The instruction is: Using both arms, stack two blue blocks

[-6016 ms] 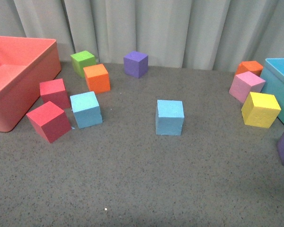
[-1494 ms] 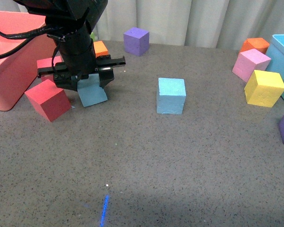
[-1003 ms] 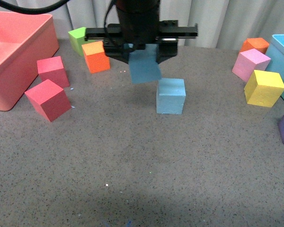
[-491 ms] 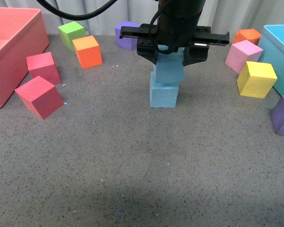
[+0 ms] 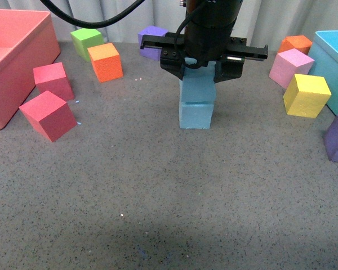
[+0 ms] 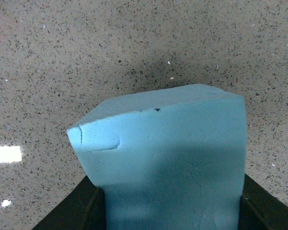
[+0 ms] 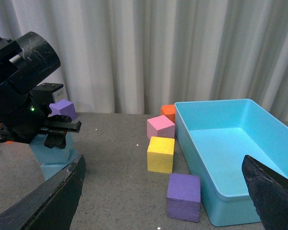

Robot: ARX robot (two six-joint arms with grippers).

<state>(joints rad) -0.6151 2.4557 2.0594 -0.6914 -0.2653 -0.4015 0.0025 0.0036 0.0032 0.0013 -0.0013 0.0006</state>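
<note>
In the front view, the left gripper (image 5: 199, 72) stood directly above the middle of the grey speckled table (image 5: 158, 197), with its jaws closed on the two sides of the upper blue block (image 5: 198, 90). This cube rested on the lower blue block (image 5: 196, 116), and their edges were almost in line, so I judge that the stack was made but not yet released. Both cubes were of matte, grainy foam with soft corners. In the left wrist view, the held cube (image 6: 168, 153) filled the lower middle of the picture. It showed a small dent and a shallow crease near one corner, which suggests that the foam yields under pressure. The black fingers (image 6: 79, 211) touched its sides, and the lower cube was hidden under it. In the right wrist view, the right gripper (image 7: 163, 160) was wide open and held nothing. It hung well apart from the stack, near the teal bin (image 7: 221, 103) with its smooth plastic walls, probably kept back to leave space for the other arm.
</note>
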